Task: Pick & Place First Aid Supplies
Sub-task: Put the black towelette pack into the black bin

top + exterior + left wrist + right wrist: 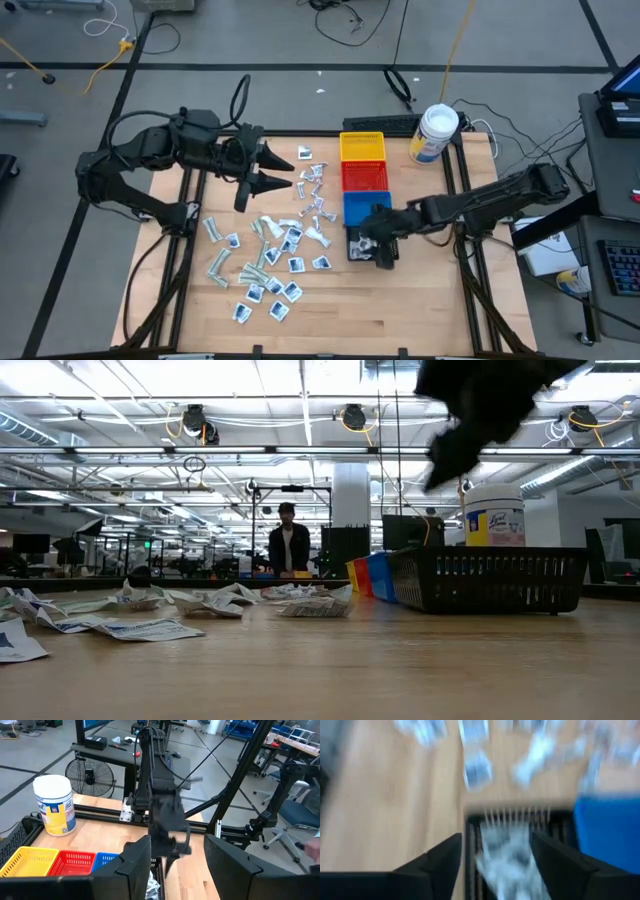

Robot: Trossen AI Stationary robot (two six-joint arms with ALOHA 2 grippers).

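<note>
my right end effector [378, 252] hangs over the black mesh bin [362, 243], fingers parted, empty. some white packets [506, 857] lie in it. most small flat packets [268, 262] remain scattered on the wooden worktop [400, 305].

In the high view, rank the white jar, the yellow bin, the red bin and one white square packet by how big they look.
1. White jar: largest in outline; it stands taller, nearer the camera.
2. Yellow bin and red bin: alike, cannot separate.
3. White square packet: clearly smallest.
</note>
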